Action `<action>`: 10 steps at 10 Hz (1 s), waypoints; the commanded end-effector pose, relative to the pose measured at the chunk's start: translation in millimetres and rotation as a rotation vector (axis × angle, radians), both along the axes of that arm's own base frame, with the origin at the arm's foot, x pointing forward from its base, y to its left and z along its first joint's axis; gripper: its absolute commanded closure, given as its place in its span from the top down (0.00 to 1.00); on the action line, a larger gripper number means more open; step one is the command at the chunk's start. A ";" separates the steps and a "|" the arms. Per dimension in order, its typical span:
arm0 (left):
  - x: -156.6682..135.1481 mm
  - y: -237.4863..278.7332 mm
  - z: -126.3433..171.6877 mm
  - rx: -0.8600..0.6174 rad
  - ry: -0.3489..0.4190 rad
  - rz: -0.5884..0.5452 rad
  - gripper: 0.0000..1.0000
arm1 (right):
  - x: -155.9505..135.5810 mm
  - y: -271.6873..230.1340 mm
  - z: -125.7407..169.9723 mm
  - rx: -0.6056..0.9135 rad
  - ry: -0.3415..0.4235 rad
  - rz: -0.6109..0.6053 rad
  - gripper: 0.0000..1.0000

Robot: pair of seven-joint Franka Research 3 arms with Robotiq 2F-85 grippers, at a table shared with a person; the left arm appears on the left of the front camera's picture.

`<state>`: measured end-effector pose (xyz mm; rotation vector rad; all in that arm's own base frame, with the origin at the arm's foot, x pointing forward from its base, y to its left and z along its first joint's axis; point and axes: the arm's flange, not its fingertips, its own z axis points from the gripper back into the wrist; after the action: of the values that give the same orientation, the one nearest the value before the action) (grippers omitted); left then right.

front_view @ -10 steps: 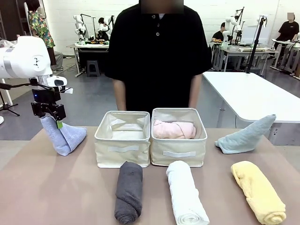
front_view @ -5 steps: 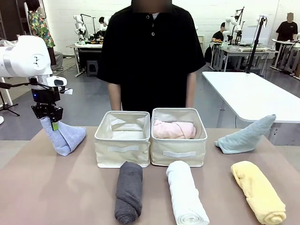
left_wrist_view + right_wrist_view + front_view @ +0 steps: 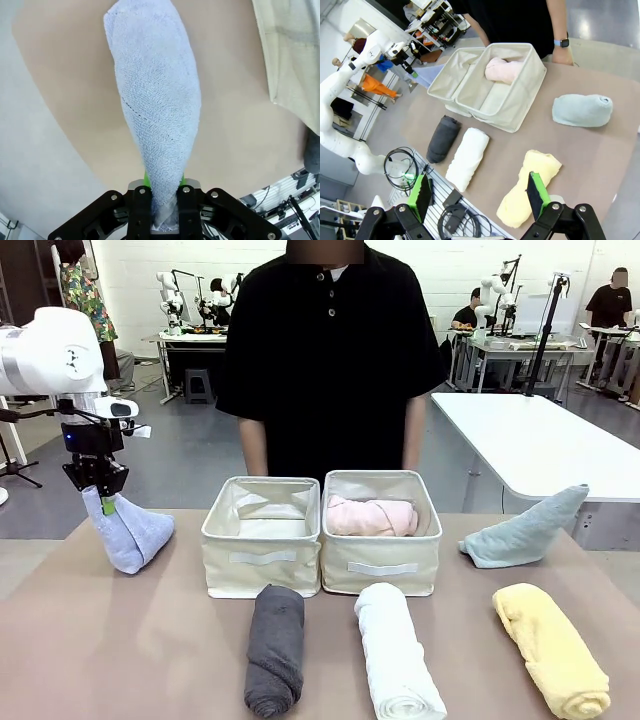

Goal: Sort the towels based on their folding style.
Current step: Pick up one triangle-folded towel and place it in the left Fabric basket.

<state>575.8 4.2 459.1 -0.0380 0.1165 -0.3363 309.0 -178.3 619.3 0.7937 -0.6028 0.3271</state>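
Gripping the narrow tip of the blue towel point(image 3: 128, 535), the left gripper point(image 3: 104, 498) hung at the left edge of the front view, its two fingers pressed tight on the cloth. In the left wrist view that gripper point(image 3: 164, 187) sat at bottom centre, and the towel point(image 3: 157, 100) ran from between its green pads up the frame, widening toward the top. The towel's broad lower end was down at the left corner of the table point(image 3: 120, 640), resting on the surface.

Right of it, at mid-frame, stood the left bin point(image 3: 262, 562) and, touching it, the right bin point(image 3: 382, 567), which held the rolled pink towel point(image 3: 372, 517). Below the bins lay the rolled grey towel point(image 3: 275, 648) and the rolled white towel point(image 3: 398, 660), with the rolled yellow towel point(image 3: 550, 648) at lower right. The teal towel point(image 3: 525, 530), folded to a wedge, lay at the right edge. A person point(image 3: 330, 360) stood behind the bins.

In the right wrist view the right gripper point(image 3: 479, 195) was spread wide at the bottom, holding nothing, short of the yellow towel point(image 3: 530, 185).
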 end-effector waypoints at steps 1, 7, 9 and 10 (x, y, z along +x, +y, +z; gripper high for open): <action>-12.3 8.7 56.7 0.011 0.024 -0.077 0.00 | 2.2 -1.6 1.1 0.022 -0.024 0.014 1.00; -112.8 45.8 222.6 0.176 -0.089 -0.238 0.00 | 2.2 -1.6 1.1 0.022 -0.024 0.014 1.00; -113.6 43.1 233.6 0.194 -0.082 -0.220 0.00 | 2.2 -1.6 1.1 0.022 -0.024 0.014 1.00; -113.6 43.1 233.6 0.194 -0.082 -0.220 0.00 | 2.2 -1.6 1.1 0.022 -0.024 0.014 1.00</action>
<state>459.4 50.2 689.5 0.1485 0.0736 -0.5356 309.9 -178.6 618.6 0.7938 -0.6005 0.3257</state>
